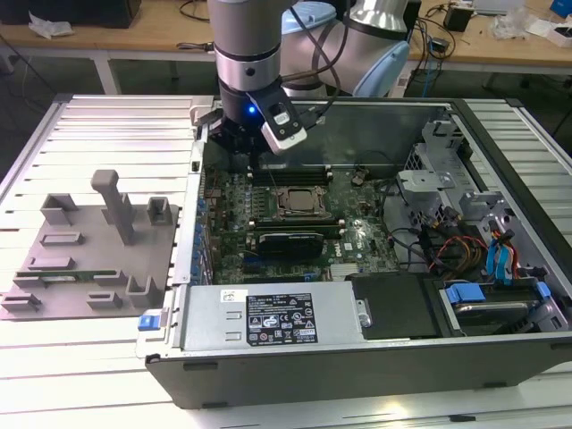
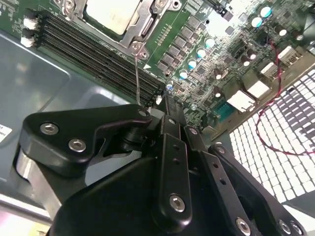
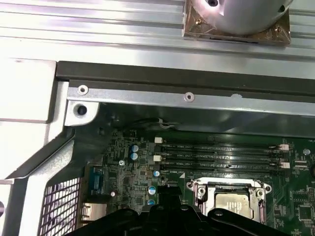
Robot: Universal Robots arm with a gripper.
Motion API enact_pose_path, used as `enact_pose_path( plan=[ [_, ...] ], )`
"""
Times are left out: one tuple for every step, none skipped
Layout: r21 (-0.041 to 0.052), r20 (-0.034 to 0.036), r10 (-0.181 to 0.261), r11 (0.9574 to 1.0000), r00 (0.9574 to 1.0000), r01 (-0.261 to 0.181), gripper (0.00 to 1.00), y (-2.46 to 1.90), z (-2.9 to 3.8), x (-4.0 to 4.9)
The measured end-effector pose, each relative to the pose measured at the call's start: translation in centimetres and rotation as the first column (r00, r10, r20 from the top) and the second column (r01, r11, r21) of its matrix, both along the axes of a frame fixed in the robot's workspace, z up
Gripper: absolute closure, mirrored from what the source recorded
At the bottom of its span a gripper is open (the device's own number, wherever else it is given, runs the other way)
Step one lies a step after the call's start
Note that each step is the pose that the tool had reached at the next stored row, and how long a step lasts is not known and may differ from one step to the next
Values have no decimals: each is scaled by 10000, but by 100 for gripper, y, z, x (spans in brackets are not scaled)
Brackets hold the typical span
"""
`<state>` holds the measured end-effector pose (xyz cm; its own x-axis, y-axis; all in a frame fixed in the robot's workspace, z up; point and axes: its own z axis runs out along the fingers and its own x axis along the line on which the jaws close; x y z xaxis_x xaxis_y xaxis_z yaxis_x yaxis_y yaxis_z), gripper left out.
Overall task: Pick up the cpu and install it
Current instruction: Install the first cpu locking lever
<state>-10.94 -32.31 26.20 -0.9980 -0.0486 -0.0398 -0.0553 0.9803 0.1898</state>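
Observation:
The cpu [image 3: 231,202], a small square chip with a pale silvery top, lies inside the metal-framed socket [image 3: 199,191] on the green motherboard; it also shows in the second wrist view as the cpu [image 2: 110,14]. In the exterior view the socket [image 1: 298,202] sits mid-board. My gripper [image 1: 253,159] hangs over the board's far corner on the exterior view's left, apart from the socket. Its fingers meet at the tip of the gripper [image 2: 165,98], shut with nothing seen between them. A thin metal lever rod [image 2: 137,73] rises from the socket's corner beside the fingertips.
Black memory slots [image 3: 221,156] run between the socket and the case's back wall [image 3: 187,96]. A grey tray [image 1: 89,259] with upright posts lies outside the open case, on the exterior view's left. Drive bays and cables [image 1: 483,250] fill the case's other side.

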Motion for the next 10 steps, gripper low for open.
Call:
enact_pose_path(
  plan=[
    [107, -1, 0, 9999, 10000, 0, 89, 0, -14, 0],
    [385, 0, -1, 9993, 10000, 1, 89, 0, -34, 0],
    [464, 0, -1, 9989, 10000, 1, 89, 0, -36, 0],
    [564, 0, -1, 9984, 10000, 1, 89, 0, -39, 0],
    [637, 0, 0, 9980, 10000, 0, 89, 0, -42, 0],
    [699, -1, 0, 9976, 10000, 0, 89, 0, -45, 0],
    [727, 1, 0, 9974, 10000, 0, 89, 0, -51, 5],
    [727, 0, 0, 9974, 10000, 0, 89, 0, -55, 17],
    [726, -1, 0, 9974, 10000, 0, 89, 0, -58, 39],
    [726, -1, -1, 9974, 10000, 1, 89, 0, -60, 58]
  ],
)
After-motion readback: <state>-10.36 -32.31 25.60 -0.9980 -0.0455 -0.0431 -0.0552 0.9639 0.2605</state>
